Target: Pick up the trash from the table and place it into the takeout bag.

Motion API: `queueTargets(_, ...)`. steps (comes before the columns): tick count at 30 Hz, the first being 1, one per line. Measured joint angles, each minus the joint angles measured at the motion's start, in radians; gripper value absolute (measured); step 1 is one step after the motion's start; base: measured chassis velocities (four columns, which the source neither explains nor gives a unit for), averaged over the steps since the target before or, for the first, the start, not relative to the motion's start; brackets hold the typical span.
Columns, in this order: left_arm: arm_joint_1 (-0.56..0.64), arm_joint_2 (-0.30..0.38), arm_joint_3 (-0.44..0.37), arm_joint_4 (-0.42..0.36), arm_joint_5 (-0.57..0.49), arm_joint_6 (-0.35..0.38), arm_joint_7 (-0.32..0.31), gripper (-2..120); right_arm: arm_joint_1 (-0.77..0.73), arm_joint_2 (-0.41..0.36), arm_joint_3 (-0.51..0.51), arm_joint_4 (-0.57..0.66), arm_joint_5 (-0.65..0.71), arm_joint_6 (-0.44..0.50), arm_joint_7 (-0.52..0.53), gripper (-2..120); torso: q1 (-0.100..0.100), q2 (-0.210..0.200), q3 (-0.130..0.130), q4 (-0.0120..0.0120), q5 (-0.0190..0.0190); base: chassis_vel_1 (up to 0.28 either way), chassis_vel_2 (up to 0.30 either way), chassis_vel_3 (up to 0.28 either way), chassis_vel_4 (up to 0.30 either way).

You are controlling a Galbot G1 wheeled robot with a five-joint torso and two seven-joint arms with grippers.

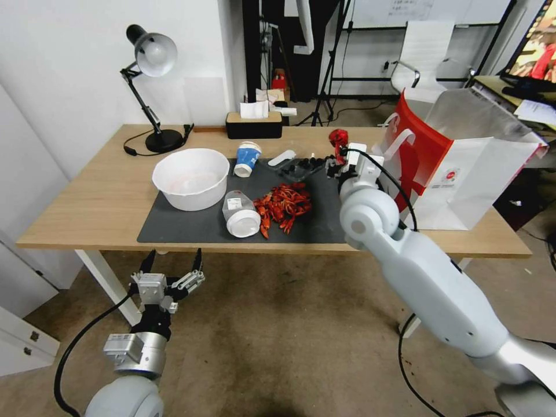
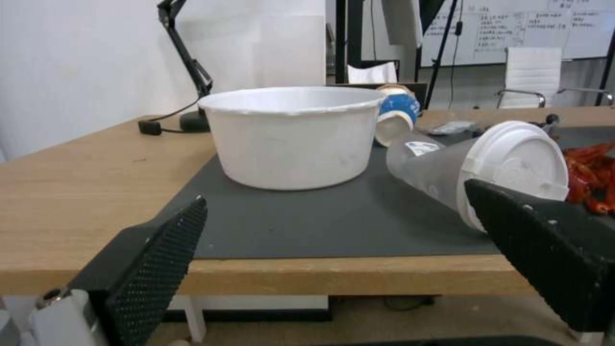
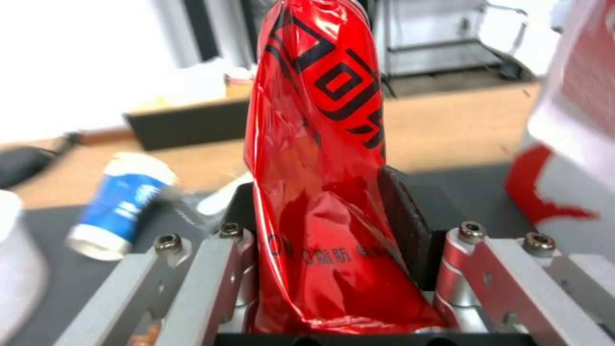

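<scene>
Red wrapper gripped in right tool beside takeout bag.

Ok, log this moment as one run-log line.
right gripper: shut on red wrapper, raised beside takeout bag | left gripper: open, in front of table edge | white-lidded cup, paper cup, white bowl: on mat

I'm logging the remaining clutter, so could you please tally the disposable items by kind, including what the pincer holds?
Cups: 2, blue-and-white paper cup and white-lidded clear cup
Bowls: 1, white bowl
Wrappers: 1, red wrapper, in the right pincer
Total: more than 4, with the clear plastic on the mat
</scene>
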Motion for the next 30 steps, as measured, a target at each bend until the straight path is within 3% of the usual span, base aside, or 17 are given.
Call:
queueTargets(6, 0.005, -0.012, -0.001, -0.003, 0.006, 0.000, 0.000, 100, -0.022, -0.066, 0.068, 0.075, -0.080, 0.114, -0.183, 34, 0.000, 0.000, 0.000, 0.0000, 0.0000, 0.000, 0.000, 0.000, 0.000)
queueTargets(11, 0.008, -0.022, 0.005, -0.003, 0.012, 0.001, 0.000, 100, 0.004, -0.096, 0.112, 0.086, -0.106, 0.190, -0.225, 34, 0.000, 0.000, 0.000, 0.0000, 0.0000, 0.000, 0.000, 0.000, 0.000)
queueTargets(18, 0.015, -0.031, 0.001, -0.009, 0.033, -0.001, 0.001, 100, 0.100, -0.151, 0.169, 0.064, -0.107, 0.247, -0.208, 34, 0.000, 0.000, 0.000, 0.0000, 0.0002, 0.000, 0.000, 0.000, 0.000)
queueTargets(30, 0.025, -0.036, -0.003, -0.014, 0.031, -0.003, 0.002, 100, 0.209, -0.195, 0.219, -0.069, -0.103, 0.210, -0.093, 34, 0.000, 0.000, 0.000, 0.0000, 0.0001, 0.000, 0.000, 0.000, 0.000)
